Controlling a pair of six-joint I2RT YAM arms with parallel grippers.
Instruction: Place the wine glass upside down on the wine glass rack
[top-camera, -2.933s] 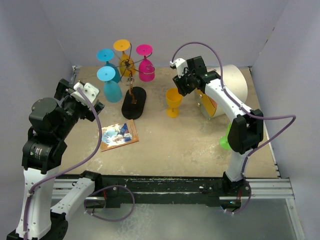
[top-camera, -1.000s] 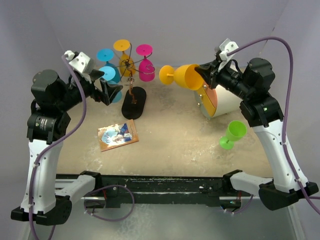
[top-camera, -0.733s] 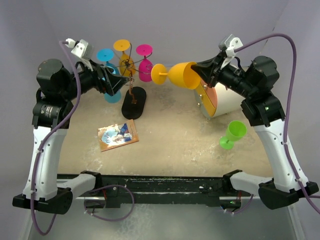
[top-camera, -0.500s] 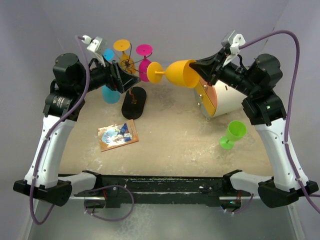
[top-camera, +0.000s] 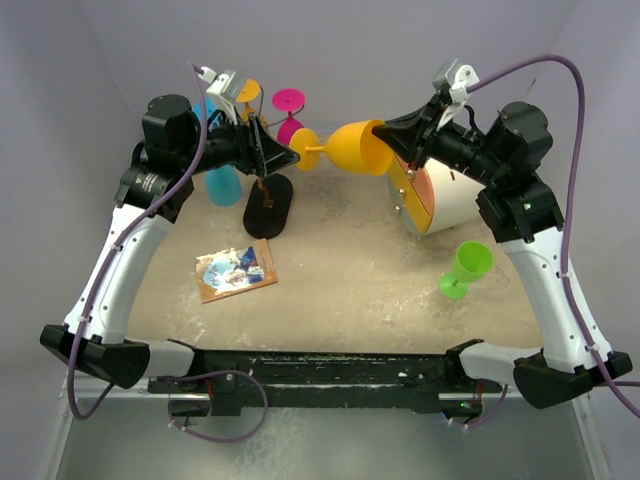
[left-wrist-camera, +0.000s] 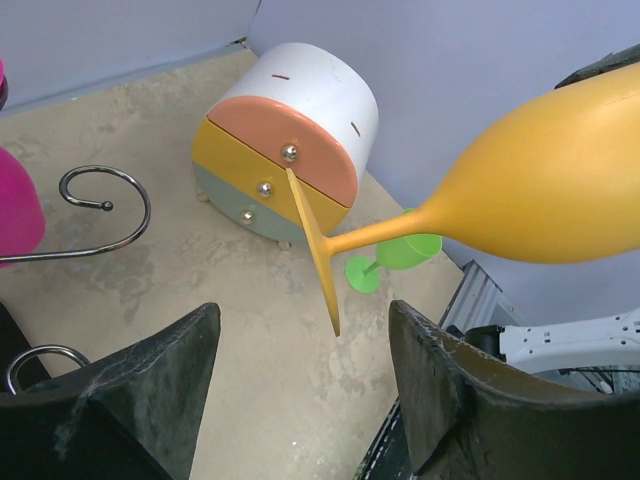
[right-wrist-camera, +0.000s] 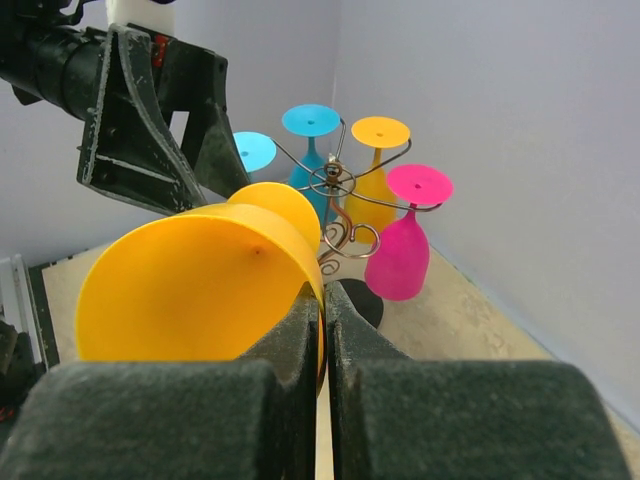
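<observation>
- Right gripper pinched the glass by its rim.
- Its long axis lay horizontal, foot toward the left gripper, whose jaws stood apart, untouching.
- Partly hidden: rack top, behind left gripper.

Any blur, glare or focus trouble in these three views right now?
Top external: even, soft light, faint shadows, the orange wine glass crisp, no glare. Left wrist: the left hand's fingers are dark and soft up close; the glass is sharp with a mild sheen. Right wrist: the right hand's fingers are a dark, blurred mass; the wine glass rack behind is clear.
</observation>
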